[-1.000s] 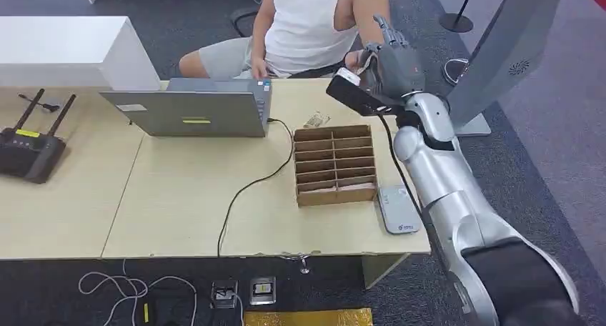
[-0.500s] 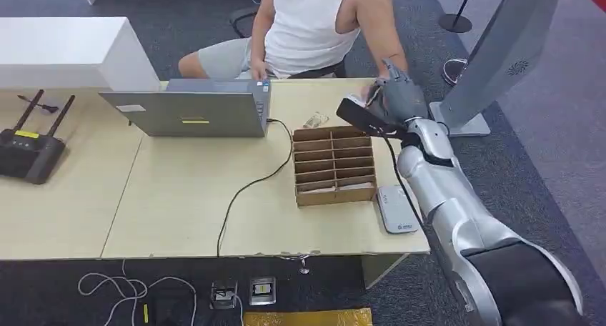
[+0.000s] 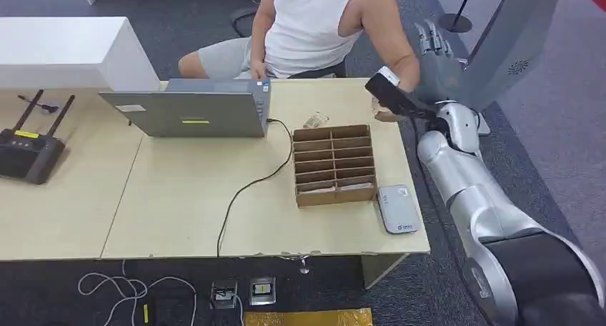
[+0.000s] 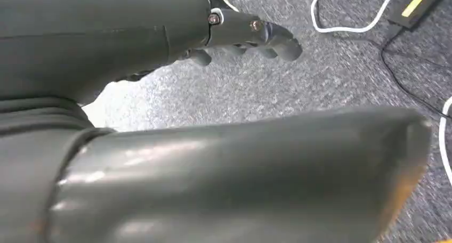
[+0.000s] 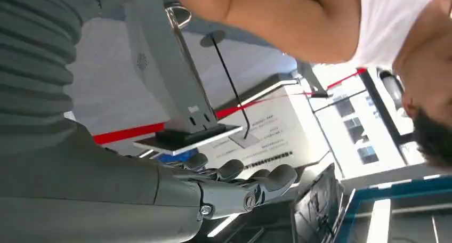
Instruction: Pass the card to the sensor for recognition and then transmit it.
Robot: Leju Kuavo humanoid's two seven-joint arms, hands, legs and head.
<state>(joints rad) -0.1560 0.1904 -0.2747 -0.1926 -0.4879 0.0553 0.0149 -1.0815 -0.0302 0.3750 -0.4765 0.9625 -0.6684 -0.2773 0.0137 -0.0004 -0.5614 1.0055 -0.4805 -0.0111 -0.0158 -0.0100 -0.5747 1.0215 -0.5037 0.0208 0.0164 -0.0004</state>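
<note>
No card was visible in the grey right hand (image 3: 434,54): fingers spread, held nothing, raised beside the seated person's arm (image 3: 389,26). Handover looked done, judging by that.

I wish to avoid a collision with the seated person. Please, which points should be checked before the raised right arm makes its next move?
1. Right robot hand holds nothing, fingers apart: ok.
2. Card located: cannot tell.
3. Flat grey sensor pad lies uncovered beside the brown cardboard divider box: ok.
4. Path below clear: not ok, a person's hand rests on the beige table there.
5. Black cable away from the sensor pad: ok.
</note>
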